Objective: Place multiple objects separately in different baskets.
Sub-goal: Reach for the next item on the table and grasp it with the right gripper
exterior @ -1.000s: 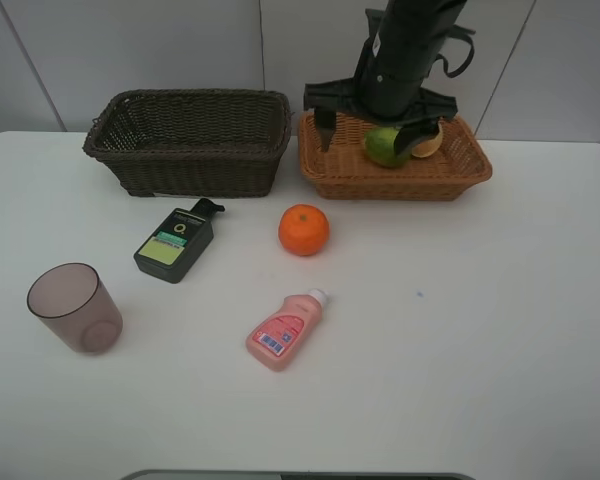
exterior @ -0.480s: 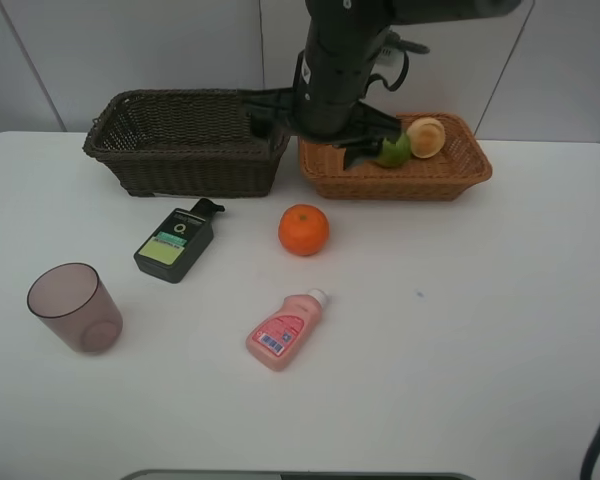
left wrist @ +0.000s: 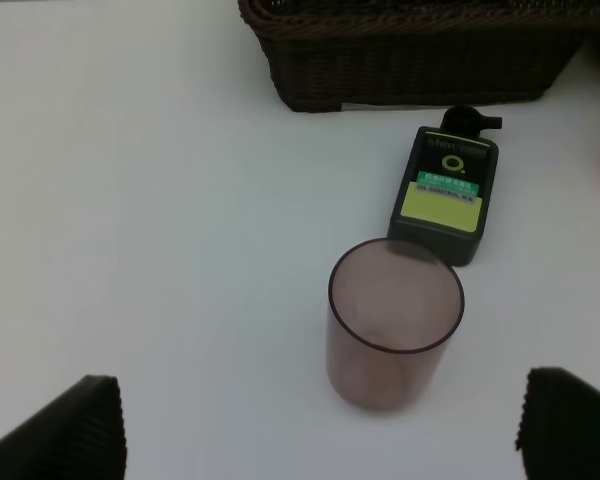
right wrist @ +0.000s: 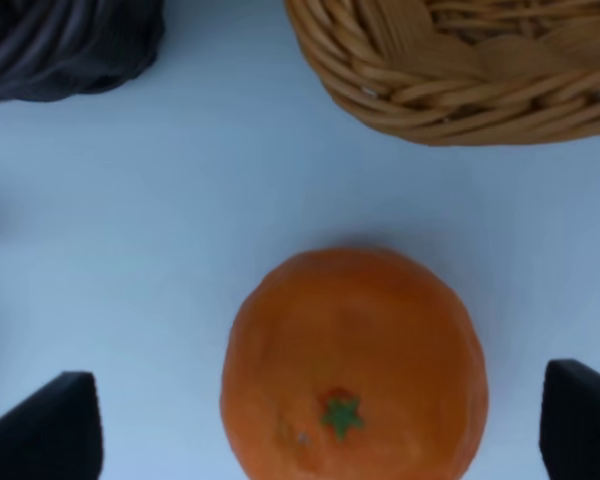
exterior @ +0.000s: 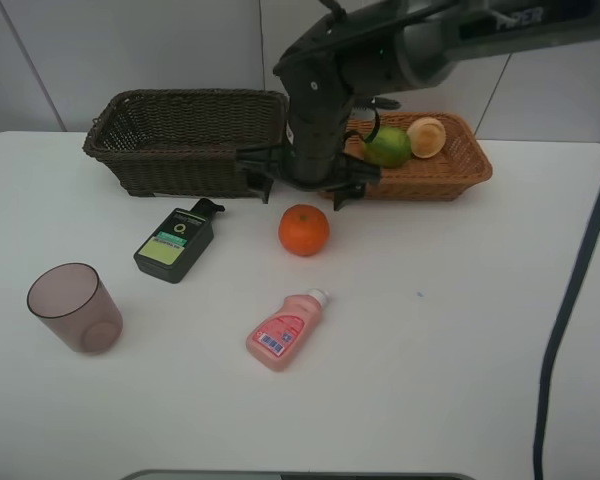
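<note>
My right gripper (exterior: 300, 192) is open and empty, low over the table just behind the orange (exterior: 303, 229). In the right wrist view the orange (right wrist: 355, 365) lies between its spread fingertips (right wrist: 45, 430). The green mango (exterior: 388, 147) and the peach (exterior: 426, 137) lie in the light tan basket (exterior: 420, 185). The dark brown basket (exterior: 190, 140) holds nothing I can see. The dark green bottle (exterior: 174, 243), pink bottle (exterior: 283, 330) and purplish cup (exterior: 74, 307) are on the table. My left gripper (left wrist: 320, 440) is open above the table near the cup (left wrist: 395, 335).
The right arm reaches across from the right, over the tan basket's front left corner. In the left wrist view the dark green bottle (left wrist: 445, 195) lies just beyond the cup, with the dark basket (left wrist: 410, 60) behind it. The white table (exterior: 460, 350) has its edge at the front.
My right gripper has left the mango in the tan basket and moved left and down, from above that basket to just behind the orange. The objects on the table have not moved.
</note>
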